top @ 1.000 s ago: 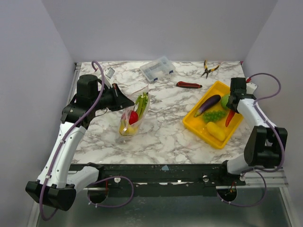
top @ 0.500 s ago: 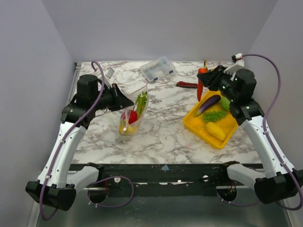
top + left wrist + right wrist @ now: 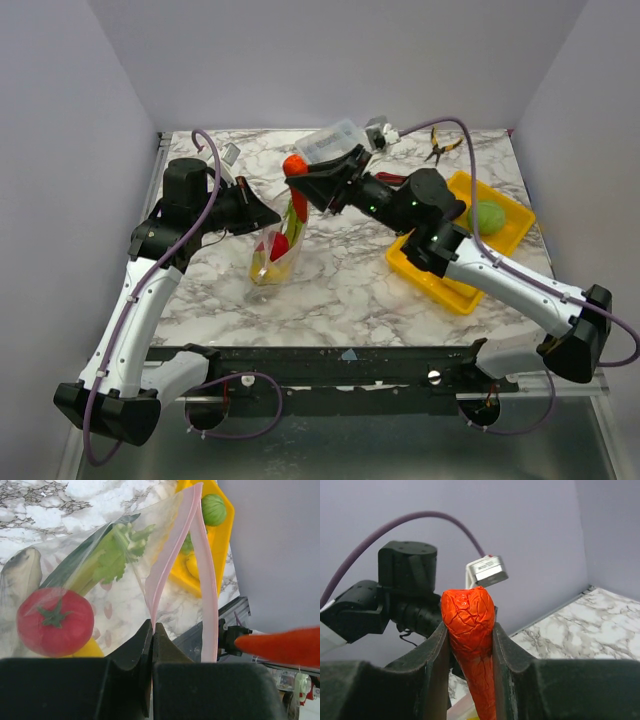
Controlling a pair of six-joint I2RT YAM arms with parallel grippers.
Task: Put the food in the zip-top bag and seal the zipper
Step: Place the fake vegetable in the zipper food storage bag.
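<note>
The clear zip-top bag [image 3: 276,250] stands on the table with a red tomato [image 3: 55,622], celery [image 3: 107,562] and a yellow piece [image 3: 89,651] inside. My left gripper [image 3: 268,215] is shut on the pink zipper strip [image 3: 170,565] at one side of the bag's mouth and holds it open. My right gripper [image 3: 296,178] is shut on an orange-red tapered toy vegetable [image 3: 469,625] and holds it just above the bag's mouth. It also shows in the left wrist view [image 3: 285,645]. A green ball [image 3: 487,215] lies in the yellow tray.
The yellow tray [image 3: 455,288] sits at the right, partly under my right arm. A rigid clear compartment box [image 3: 328,141] and pliers [image 3: 440,146] lie at the back. Walls close in the left, back and right.
My right arm has swung from the tray at the right across to the bag's mouth, carrying the orange-red vegetable. My left arm and the bag have not moved.
</note>
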